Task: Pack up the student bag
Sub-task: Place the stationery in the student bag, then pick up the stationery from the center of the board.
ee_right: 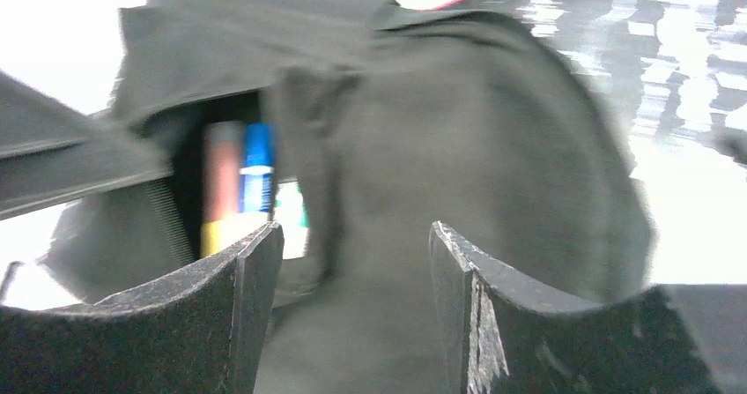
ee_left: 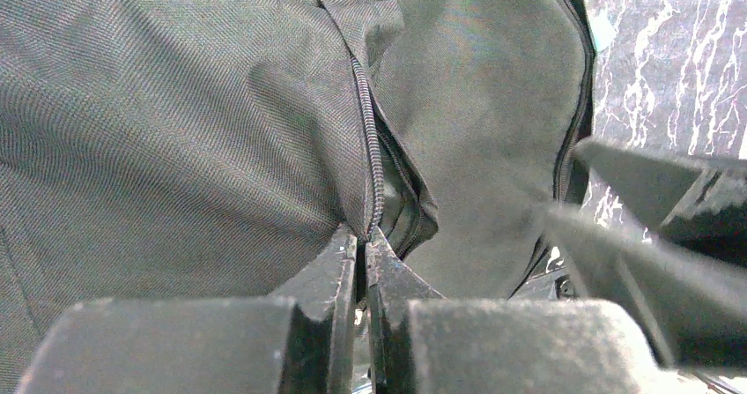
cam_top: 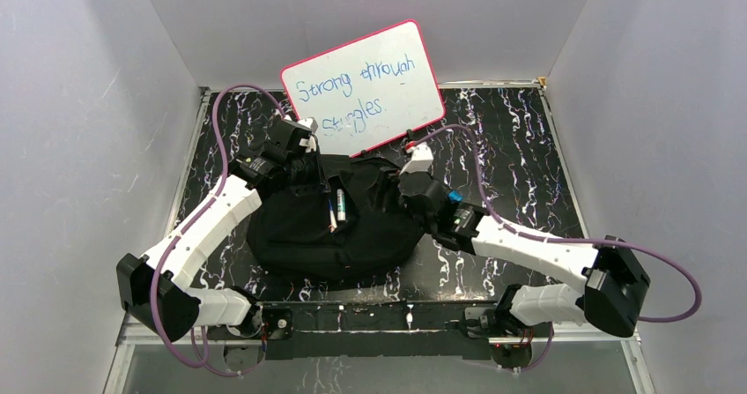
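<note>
The student bag (cam_top: 330, 235) lies slumped in the middle of the counter (cam_top: 520, 165), just beyond the two arm bases. Its long axis runs left to right, and its near edge sits close to the counter's near rim. There is open counter to either side of it, more on the right than on the left.

A slit-like opening runs roughly near to far across the top of the bag, a little left of centre. Two or three markers (cam_top: 336, 209) show inside it, lying along the same line.

The left claw (ee_left: 363, 235) comes down on the far-left part of the bag. Its fingers are pressed together, and they pinch the fabric right where the zipper (ee_left: 373, 147) track ends. This claw therefore has hold of the opening's edge and is the nearer of the two to it.

The right claw (ee_right: 357, 235) hangs over the far-right shoulder of the bag with its fingers wide apart. A hump of fabric rises between them, but the blur hides whether the pads touch it, and I judge that nothing is gripped. From this claw the opening lies to the left, with the markers visible past its left finger.

The next move probably takes the right claw rightward, off the bag to the blue item on the counter. The right claw then has room to cross the bag top toward the slit, provided it stays clear of the left claw, which sits close by.

Farthest back, a whiteboard (cam_top: 366, 81) leans on the rear wall, its lower edge just behind the bag, so there is little room on the far side.
</note>
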